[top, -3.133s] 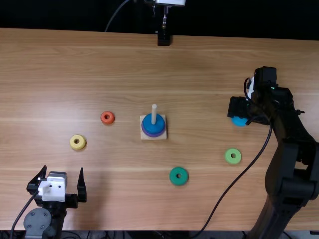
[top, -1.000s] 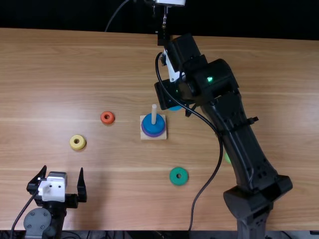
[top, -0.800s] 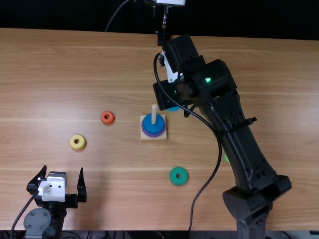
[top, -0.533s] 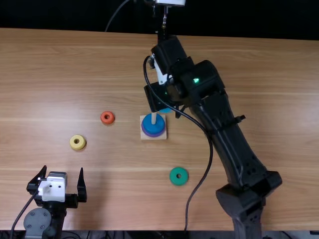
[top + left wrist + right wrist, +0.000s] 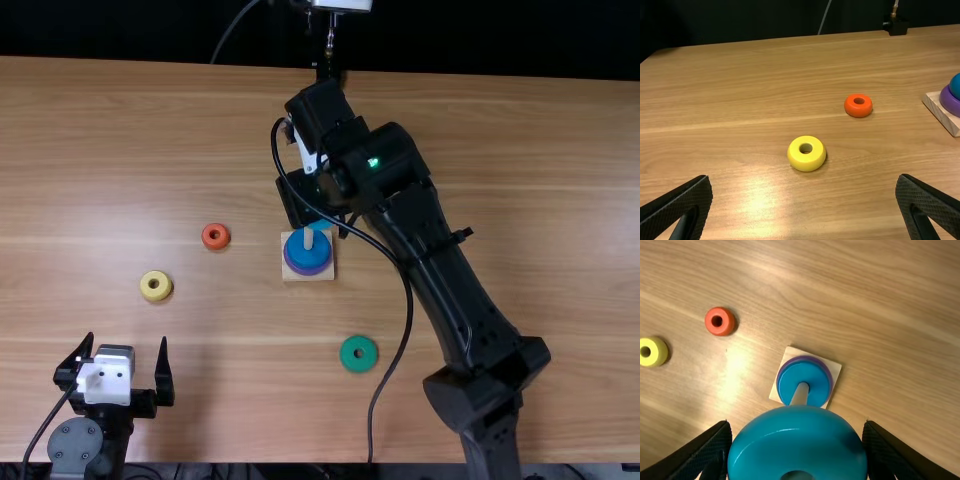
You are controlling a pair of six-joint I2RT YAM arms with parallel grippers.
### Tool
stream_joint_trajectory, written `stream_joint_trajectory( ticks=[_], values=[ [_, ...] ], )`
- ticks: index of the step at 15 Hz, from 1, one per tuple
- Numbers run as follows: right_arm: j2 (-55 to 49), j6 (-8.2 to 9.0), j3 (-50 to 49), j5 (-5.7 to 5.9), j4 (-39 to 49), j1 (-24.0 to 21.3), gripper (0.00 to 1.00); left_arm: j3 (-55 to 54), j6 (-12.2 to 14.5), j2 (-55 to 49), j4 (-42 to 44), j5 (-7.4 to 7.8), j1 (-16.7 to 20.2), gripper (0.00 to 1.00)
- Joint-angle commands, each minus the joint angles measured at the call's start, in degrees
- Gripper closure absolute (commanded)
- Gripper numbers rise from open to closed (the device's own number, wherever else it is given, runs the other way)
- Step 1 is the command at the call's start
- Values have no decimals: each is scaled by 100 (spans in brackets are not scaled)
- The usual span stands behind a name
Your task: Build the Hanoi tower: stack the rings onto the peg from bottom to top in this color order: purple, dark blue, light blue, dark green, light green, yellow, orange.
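In the top view my right gripper is just behind the peg, with the light blue ring partly hidden under it. In the right wrist view my right gripper is shut on the light blue ring, which is held above the table and overlaps the peg's tip. Dark blue and purple rings sit on the wooden base. My left gripper stands open at the near left; in its wrist view the left gripper has nothing between its fingers.
An orange ring and a yellow ring lie left of the base. The dark green ring lies nearer, right of the base. The right forearm and its cable cross the table's right half.
The right arm has swung left from the far right side with the light blue ring, and has lately come closer to the peg. The left arm has kept still.
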Motion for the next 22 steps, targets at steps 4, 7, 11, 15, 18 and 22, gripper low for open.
stream_joint_trajectory(
  ticks=[4, 7, 11, 15, 18, 22],
  values=[
    [154, 80, 169, -24, 29, 108, 100, -604, -11, -69, -459, 43, -27, 0],
    [163, 91, 160, -24, 29, 108, 100, -604, -11, -69, -459, 43, -18, 0],
    [330, 112, 134, -14, 29, 108, 100, -604, -11, -69, -459, 43, -27, 0],
    [444, 122, 125, -14, 8, 108, 100, -604, -11, -69, -459, 43, -27, 0],
    [453, 112, 107, -14, -35, 108, 99, -604, -11, -69, -459, 43, -27, 0],
    [444, 713, 90, -3, -393, 179, 0, -604, -11, -69, -459, 43, -27, 0]
  ],
)
